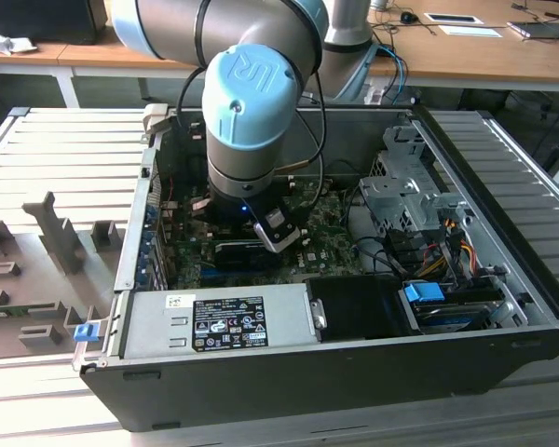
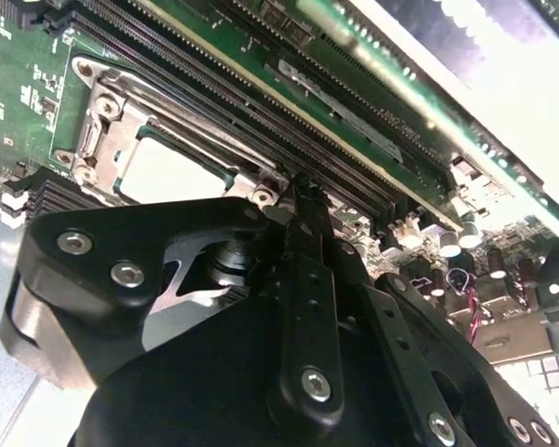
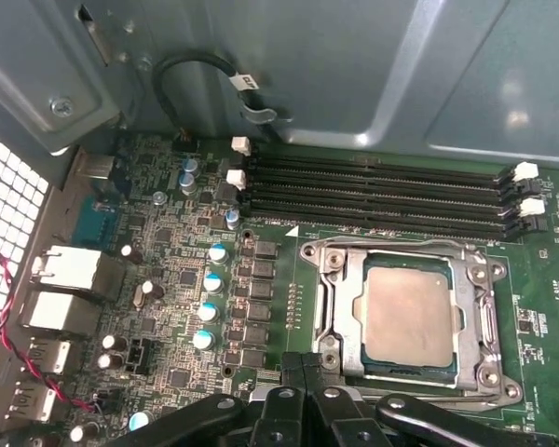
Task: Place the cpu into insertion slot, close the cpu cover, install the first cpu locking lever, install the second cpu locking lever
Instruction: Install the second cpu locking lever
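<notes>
The cpu, a pale beige square, lies in the insertion slot on the green motherboard. The silver cpu cover lies flat around it, its cut-out showing the chip. In the second wrist view the cpu and the cpu cover sit just beyond the fingertips. My gripper is shut, its black fingers pressed together with nothing visible between them. The gripper hovers at the socket's near edge, beside a corner screw. I cannot tell whether it touches a locking lever. In the exterior view the gripper is low inside the case.
Several black memory slots run beside the socket, with capacitors and rear ports further off. A silver power supply, a black graphics card, a drive cage and loose cables crowd the case.
</notes>
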Robot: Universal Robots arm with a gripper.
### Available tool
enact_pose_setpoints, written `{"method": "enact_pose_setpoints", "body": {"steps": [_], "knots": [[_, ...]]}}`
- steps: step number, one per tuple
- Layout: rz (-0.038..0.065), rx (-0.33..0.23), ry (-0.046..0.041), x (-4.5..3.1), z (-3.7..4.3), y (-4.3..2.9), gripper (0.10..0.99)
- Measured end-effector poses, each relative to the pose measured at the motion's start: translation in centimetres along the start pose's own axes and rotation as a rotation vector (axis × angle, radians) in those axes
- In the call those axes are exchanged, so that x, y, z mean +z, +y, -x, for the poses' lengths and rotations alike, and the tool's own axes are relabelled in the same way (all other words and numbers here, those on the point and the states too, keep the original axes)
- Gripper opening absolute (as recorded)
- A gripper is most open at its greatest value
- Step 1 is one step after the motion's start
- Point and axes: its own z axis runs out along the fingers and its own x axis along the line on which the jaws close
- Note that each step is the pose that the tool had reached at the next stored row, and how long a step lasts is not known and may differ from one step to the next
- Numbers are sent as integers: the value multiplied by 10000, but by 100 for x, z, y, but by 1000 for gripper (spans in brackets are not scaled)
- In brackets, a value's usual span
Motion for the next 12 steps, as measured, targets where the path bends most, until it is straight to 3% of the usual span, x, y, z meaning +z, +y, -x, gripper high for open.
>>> {"method": "enact_pose_setpoints", "body": {"steps": [9,12], "knots": [[-14,15,6,-218,0,92,106],[-12,14,5,-219,0,93,106]]}}
